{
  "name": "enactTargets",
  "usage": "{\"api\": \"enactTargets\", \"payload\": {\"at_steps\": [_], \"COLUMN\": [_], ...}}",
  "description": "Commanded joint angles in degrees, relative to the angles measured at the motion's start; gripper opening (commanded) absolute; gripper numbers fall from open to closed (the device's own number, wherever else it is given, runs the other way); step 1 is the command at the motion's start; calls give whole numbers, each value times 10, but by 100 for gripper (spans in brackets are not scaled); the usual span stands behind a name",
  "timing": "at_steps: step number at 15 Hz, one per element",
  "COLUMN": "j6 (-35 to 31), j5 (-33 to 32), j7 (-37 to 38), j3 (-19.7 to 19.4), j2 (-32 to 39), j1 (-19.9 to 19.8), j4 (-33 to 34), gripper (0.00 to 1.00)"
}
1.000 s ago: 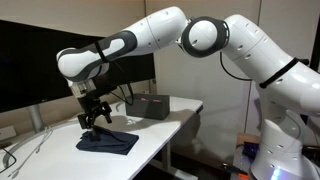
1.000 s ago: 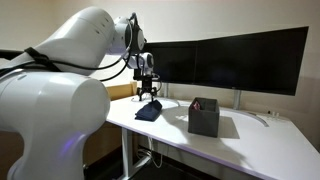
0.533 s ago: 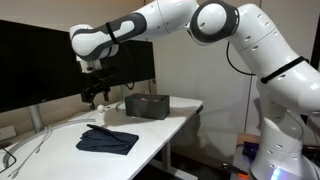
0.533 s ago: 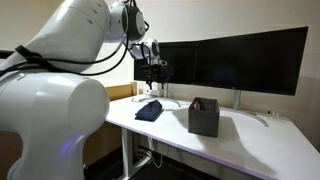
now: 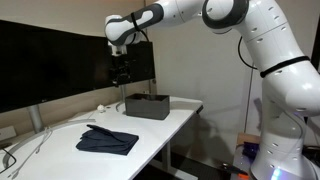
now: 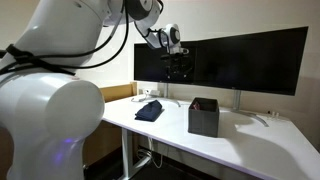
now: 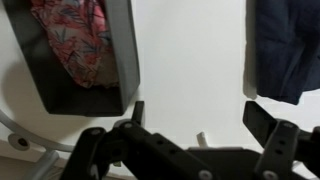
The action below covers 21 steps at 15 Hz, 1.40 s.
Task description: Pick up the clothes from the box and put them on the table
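1. While the gripper [image 7: 198, 122] hangs high over the table [image 7: 190, 50], wide open and holding nothing, the patterned cloth [image 7: 72, 45] sits bunched inside the box [image 7: 122, 55] at the left of the wrist view. I judge that's the piece left to fetch.
2. Left: the box walls look tall and the opening narrow. If I come down off-centre, a finger lands on the rim and shoves or tips the box.
3. Left too: a grey monitor-stand foot curves just beside the box. A shoved box could bump it.
4. Centre: the gripper is over bare table between the box and the dark cloth [image 7: 285, 50], not over the box. A shallow close would pinch one fold only, and the cloth could slip out on the lift.
5. Right: the dark cloth lies flat on the table, well apart from the box. A low sweep could snag it and pull it off the edge.
6. Far side, in an exterior view: the monitors [image 5: 50, 60] stand behind the gripper. A wide swing risks hitting them.
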<state>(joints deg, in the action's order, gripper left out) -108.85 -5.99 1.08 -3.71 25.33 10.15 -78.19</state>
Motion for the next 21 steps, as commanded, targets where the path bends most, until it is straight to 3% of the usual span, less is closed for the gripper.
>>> {"api": "enactTargets", "payload": {"at_steps": [1,9,21], "j6": [-15,-11,-5], "j5": [-1,4,8], "j7": [-51,-145,-209], "j3": [10,-1,12], "j2": [-35,-23,48], "j1": [-60,-157,-182], "j4": [-43,-34,-30], "gripper": [100,100,100]}}
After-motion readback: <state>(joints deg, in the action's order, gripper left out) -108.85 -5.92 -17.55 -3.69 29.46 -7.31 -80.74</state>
